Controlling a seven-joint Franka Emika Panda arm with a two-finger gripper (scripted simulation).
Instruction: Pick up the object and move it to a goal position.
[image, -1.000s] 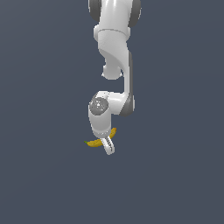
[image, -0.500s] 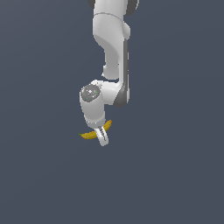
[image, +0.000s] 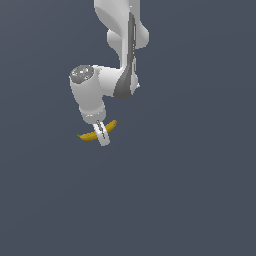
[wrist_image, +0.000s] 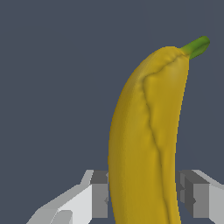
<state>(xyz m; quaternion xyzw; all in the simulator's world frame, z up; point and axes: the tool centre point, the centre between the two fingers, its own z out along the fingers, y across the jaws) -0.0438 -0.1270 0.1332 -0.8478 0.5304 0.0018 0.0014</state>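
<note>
The white arm's two-fingered gripper (image: 103, 135) is clamped on the small curved yellow banana (image: 92, 134) — both fingers (wrist_image: 99, 194) press its sides, the green stem tip (wrist_image: 197, 46) pointing away from the gripper.

White arm descends from the top of the exterior view, elbow bent, wrist angled toward the exterior view's left. Gripper (image: 103, 134) points down and slightly to the exterior view's right. Fingers (wrist_image: 99, 194) closed against the banana (wrist_image: 146, 140), one on each side.
</note>
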